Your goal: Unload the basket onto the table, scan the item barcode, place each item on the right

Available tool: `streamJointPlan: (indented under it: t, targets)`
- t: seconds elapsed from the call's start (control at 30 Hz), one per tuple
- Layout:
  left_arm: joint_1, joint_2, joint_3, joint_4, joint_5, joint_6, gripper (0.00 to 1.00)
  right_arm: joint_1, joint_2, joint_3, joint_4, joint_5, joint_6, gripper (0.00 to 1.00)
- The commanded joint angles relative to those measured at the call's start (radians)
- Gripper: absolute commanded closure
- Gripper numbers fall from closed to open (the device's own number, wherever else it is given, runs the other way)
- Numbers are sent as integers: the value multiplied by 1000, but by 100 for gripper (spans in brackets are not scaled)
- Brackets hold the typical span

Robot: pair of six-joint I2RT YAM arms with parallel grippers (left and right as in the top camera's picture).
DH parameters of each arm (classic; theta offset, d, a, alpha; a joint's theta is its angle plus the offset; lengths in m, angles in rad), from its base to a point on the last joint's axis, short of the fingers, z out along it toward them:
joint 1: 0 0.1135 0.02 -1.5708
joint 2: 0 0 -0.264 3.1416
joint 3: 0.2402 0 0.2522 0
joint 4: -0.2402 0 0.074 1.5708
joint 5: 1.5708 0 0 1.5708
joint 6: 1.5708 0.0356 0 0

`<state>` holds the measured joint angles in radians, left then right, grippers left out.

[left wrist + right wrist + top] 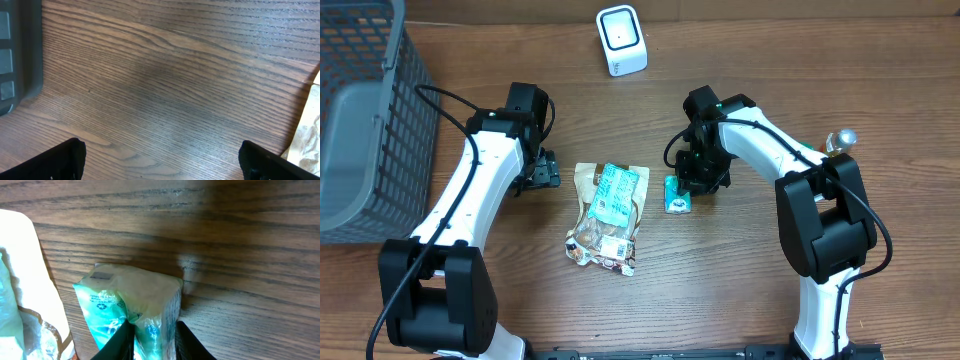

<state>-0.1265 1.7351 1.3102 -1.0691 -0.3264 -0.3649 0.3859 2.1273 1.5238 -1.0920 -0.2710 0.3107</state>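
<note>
**Grasp stage of the barcode scan.** The right tool (698,180) is set down over the small packet (677,196), which lies near the middle of the surface (720,300). The packet is just right of the bag (608,215), close to it but apart.

In the right wrist view, both fingers (122,341) stand part open over the packet's near end, not yet squeezing it. The tool therefore reads as not yet closed on the packet, which lies on the wood and is not yet lifted.

The left tool (542,172) has its jaws wide apart with nothing between them. It hangs above bare wood between the bag and the basket (360,120) at the far left corner. The scanner (621,40), white, stands near the far edge of the surface, well apart from the packet.

**Judged step:** the packet is being secured and the scan itself has not begun.

**What the next move calls for:**
- a pinch firm enough to hold a soft, slick wrapper
- a lift clear of the wood and of the bag beside it
- a carry toward the far edge
- a turn of the wrist so the printed code faces the scanner

Where the barcode sits on the packet cannot be told from these views. Held by one end, the packet may droop, so the code may need re-aiming at the scanner
</note>
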Motion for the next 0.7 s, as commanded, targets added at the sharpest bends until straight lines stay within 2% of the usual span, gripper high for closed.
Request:
streamJointPlan:
  t: [0.0, 0.67]
  targets:
    - [2, -19, 18, 1, -13, -14, 0, -2, -3, -29, 3, 40, -1, 76]
    - [2, -19, 18, 1, -13, -14, 1, -2, -3, -29, 3, 50, -1, 77]
